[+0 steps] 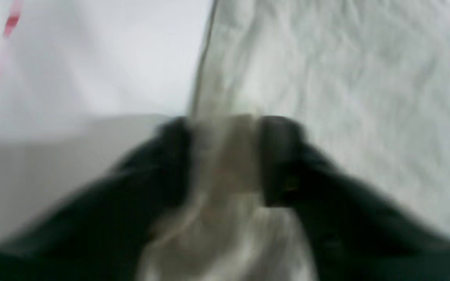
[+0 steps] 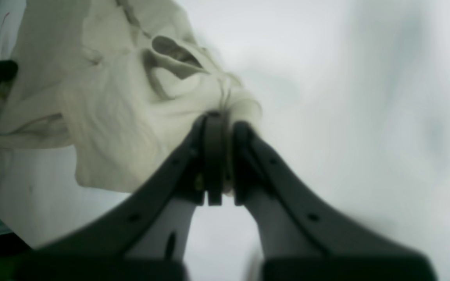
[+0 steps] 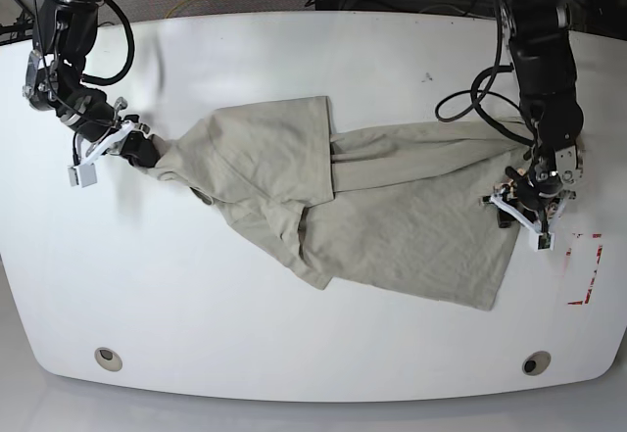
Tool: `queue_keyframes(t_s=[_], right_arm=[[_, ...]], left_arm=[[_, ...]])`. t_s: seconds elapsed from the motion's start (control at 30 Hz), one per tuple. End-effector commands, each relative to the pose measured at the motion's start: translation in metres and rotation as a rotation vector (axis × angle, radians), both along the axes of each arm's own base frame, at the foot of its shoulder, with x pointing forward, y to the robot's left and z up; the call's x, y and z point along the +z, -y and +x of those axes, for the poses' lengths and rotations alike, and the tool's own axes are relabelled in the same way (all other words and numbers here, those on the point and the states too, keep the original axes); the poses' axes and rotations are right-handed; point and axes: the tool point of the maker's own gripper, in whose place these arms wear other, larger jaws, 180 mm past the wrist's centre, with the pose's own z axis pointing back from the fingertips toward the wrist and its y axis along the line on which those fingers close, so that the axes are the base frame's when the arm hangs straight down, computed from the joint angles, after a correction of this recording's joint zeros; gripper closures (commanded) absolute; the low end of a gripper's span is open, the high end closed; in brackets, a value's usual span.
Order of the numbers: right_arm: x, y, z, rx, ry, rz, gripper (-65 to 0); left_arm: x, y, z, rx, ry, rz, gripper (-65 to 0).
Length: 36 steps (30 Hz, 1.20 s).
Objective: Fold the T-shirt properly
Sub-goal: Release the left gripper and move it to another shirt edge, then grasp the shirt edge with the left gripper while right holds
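Left wrist: the left gripper (image 1: 225,156) straddles a bunched edge of the shirt (image 1: 326,78), jaws narrowed around it, too blurred to call a firm pinch.

Right wrist: the right gripper (image 2: 225,125) is clamped tight on a gathered corner, shirt (image 2: 111,117) trailing away.

Base: the shirt (image 3: 392,216) lies crumpled across the table (image 3: 294,354), long axis running from gripper (image 3: 142,150) to gripper (image 3: 524,207), one at each end.

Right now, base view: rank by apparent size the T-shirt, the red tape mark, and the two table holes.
1. T-shirt, by far the largest.
2. Red tape mark at the table's right edge.
3. Left hole and right hole: they look alike, so unranked.
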Motion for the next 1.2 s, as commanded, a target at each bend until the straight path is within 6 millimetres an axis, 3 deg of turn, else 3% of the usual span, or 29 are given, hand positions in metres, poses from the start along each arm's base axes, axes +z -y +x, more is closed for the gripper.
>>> queue_keyframes(t_s=[0.0, 0.1, 0.23, 0.33, 0.53, 0.63, 0.73, 0.83, 0.93, 1.17], right_arm=[[0.018, 0.006, 0.011, -0.002, 0.061, -0.011, 0.0], [0.018, 0.006, 0.011, -0.002, 0.061, -0.011, 0.0], [0.017, 0.005, 0.010, 0.002, 0.059, -0.010, 0.0], [0.017, 0.005, 0.010, 0.002, 0.059, -0.010, 0.0], [0.017, 0.004, 0.010, 0.004, 0.058, -0.010, 0.0], [0.017, 0.004, 0.010, 0.005, 0.057, -0.008, 0.0], [0.017, 0.004, 0.011, 0.005, 0.059, -0.008, 0.0], [0.017, 0.004, 0.011, 0.005, 0.059, -0.008, 0.0], [0.017, 0.004, 0.011, 0.005, 0.059, -0.008, 0.0], [0.019, 0.001, 0.014, 0.003, 0.070, -0.001, 0.0]], left_arm=[[-0.004, -0.002, -0.019, -0.024, -0.057, 0.040, -11.9], [-0.009, 0.000, -0.040, -0.041, -0.069, 0.062, -4.6], [-0.011, -0.001, -0.074, -0.055, -0.115, 0.097, -4.7], [-0.001, -0.013, -0.099, -0.032, -0.111, 0.131, -4.9], [0.015, -0.011, -0.120, -0.056, -0.093, 0.172, -5.8], [0.027, -0.007, -0.117, -0.068, -0.061, 0.185, -17.6], [0.041, -0.010, -0.112, -0.060, -0.022, 0.199, -38.9], [0.052, -0.017, -0.104, -0.036, 0.009, 0.204, -51.9], [0.069, -0.020, -0.081, -0.020, 0.066, 0.204, -51.8], [0.054, -0.027, -0.049, 0.007, -0.006, 0.137, -51.8]])
